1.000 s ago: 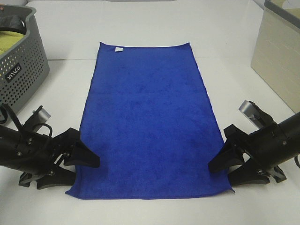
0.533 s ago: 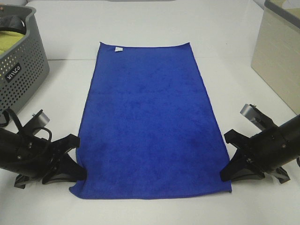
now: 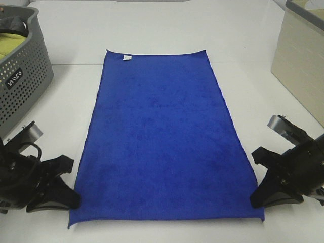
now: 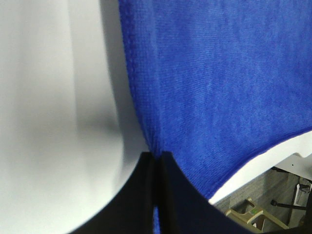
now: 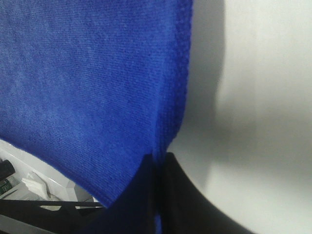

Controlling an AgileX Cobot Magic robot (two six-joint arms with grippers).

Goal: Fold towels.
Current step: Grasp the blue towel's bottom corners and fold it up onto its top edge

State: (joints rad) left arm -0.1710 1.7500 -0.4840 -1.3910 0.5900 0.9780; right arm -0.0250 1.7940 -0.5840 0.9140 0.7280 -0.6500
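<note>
The towel [image 3: 164, 136] lies spread flat on the table [image 3: 152, 25], its long sides running away from the robot and its small white label [image 3: 127, 58] at the far left corner. The left gripper [image 3: 76, 199] meets the towel's left edge just short of the near corner, and the right gripper [image 3: 253, 198] meets the right edge at the matching spot.

In the left wrist view the left gripper [image 4: 157, 163] has its jaws pressed together on the towel's edge (a sliver of blue shows in the seam between them). A soft shadow falls on the table beside that edge. The right wrist view shows the right gripper [image 5: 158, 163] clamped on the edge in the same way, with the same shadow alongside.

Off the towel's far left corner stands a grey perforated basket [image 3: 25, 76] with a yellow-green cloth [image 3: 10, 44] inside. Off its far right corner is a beige box [image 3: 298, 55]. Both are well apart from the towel.
</note>
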